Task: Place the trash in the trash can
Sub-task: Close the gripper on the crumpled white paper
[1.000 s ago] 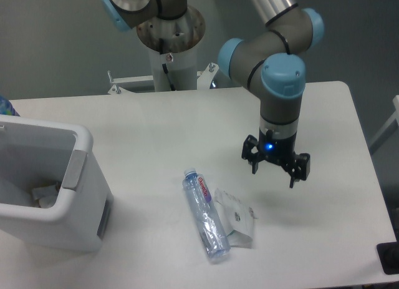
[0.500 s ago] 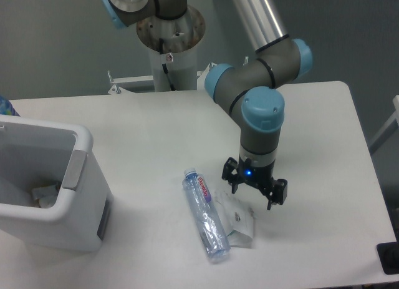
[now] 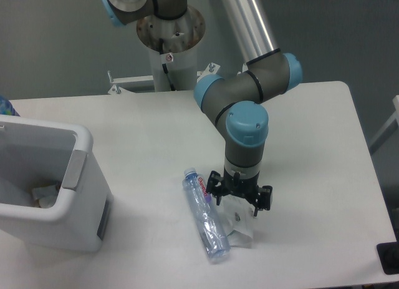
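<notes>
End effector (image 3: 239, 200) spread over wrapper (image 3: 239, 221) near the surface's (image 3: 156, 133) front edge; should descend squarely, avoiding bottle (image 3: 206, 215) alongside.

Dim, cool, even light with faint shadows; the picture looks slightly soft, perhaps from low resolution.

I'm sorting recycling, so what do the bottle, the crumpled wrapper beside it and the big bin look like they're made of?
Bottle: clear thin plastic, glossy; the table shows through and it looks uncrushed.
Wrapper: probably translucent whitish plastic film, creased and slightly shiny, partly under the gripper.
Bin: white opaque moulded plastic, smooth semi-matte, thick rounded rim, grey panel on one wall.
</notes>
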Controlling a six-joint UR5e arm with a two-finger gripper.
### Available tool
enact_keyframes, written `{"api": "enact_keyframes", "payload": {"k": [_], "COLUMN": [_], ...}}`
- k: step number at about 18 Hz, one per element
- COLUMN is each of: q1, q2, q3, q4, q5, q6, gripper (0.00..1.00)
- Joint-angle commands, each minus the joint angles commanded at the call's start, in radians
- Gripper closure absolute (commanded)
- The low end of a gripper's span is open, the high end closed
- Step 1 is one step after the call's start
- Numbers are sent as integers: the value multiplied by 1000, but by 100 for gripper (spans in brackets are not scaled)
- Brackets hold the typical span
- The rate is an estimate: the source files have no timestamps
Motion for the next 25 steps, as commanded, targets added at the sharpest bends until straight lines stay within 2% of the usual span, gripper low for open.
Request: {"api": "enact_keyframes", "payload": {"k": [8, 13, 14, 16, 17, 18, 25], "q1": [-8, -23, -26, -26, -26, -26, -18], "q2": [-14, -64, -75, -80, -78, -77, -64], "q3": [3, 57, 69, 75, 77, 77, 81], "q4": [0, 0, 0, -2, -2, -3, -3], "q5": [0, 0, 0, 2, 2, 0, -2], "q6": [-32, -46, -48, -51, -51, -46, -37], "gripper": [0, 1, 11, 51, 80, 100, 100]}}
